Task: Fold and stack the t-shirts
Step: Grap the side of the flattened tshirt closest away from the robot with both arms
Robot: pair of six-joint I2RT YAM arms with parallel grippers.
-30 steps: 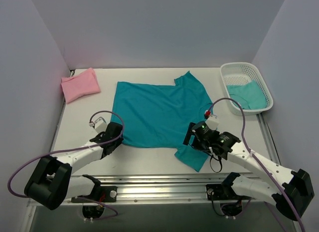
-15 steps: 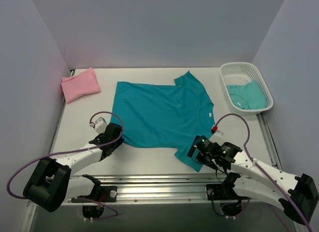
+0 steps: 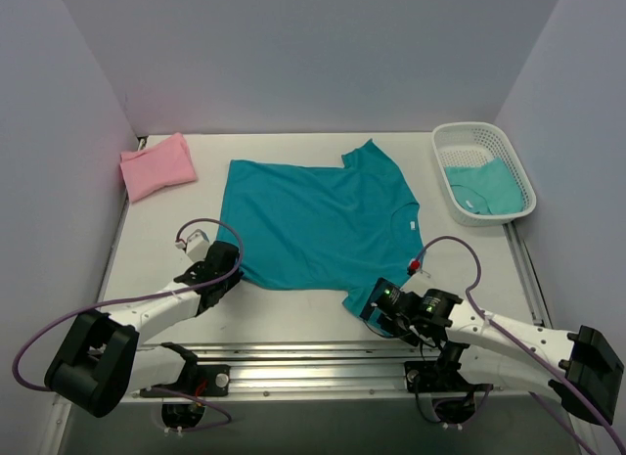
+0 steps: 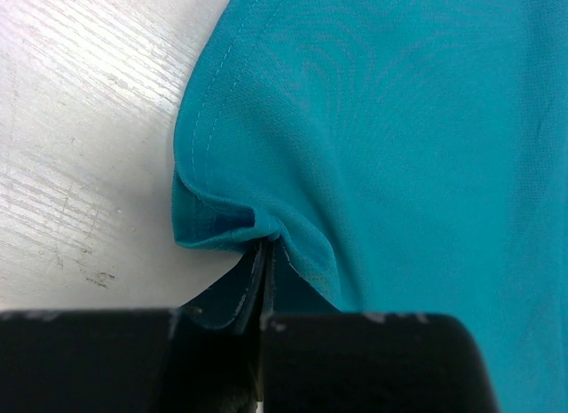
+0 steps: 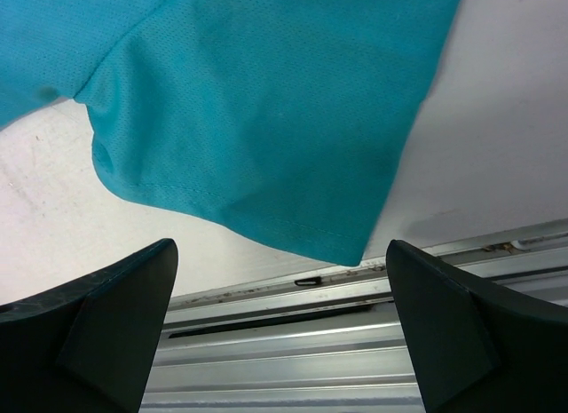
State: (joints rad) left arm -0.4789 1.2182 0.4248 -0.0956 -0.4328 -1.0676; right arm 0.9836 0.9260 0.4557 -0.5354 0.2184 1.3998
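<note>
A white worktop (image 3: 156,240) sits between plain pale walls (image 3: 293,54), with a metal rail (image 3: 313,362) along its near edge.

Well beyond the left end effector (image 3: 235,267) and off to its left, a pink t-shirt (image 3: 156,166) lies folded in the far left corner of the worktop.

The left end effector is low at the near left of the worktop. Its 2 fingers are pressed tight together on the near left hem corner of a teal t-shirt (image 3: 313,225). The wrist view shows the cloth bunched into a small fold right at the fingertips, with the stitched hem curling away above them.

From that pinch the teal t-shirt spreads flat away to the right and far side, filling the middle of the worktop. 1 sleeve points toward the far wall; the other sleeve reaches toward the rail.

The right end effector (image 3: 377,316) hangs over that near sleeve with its fingers spread as wide as they go, holding nothing. In its wrist view the sleeve hem lies between the 2 fingers, with bare worktop and the rail just below.

Far beyond the right end effector and to its right, a white mesh basket (image 3: 509,152) stands at the worktop's far right corner with a second teal t-shirt (image 3: 484,186) crumpled inside.
</note>
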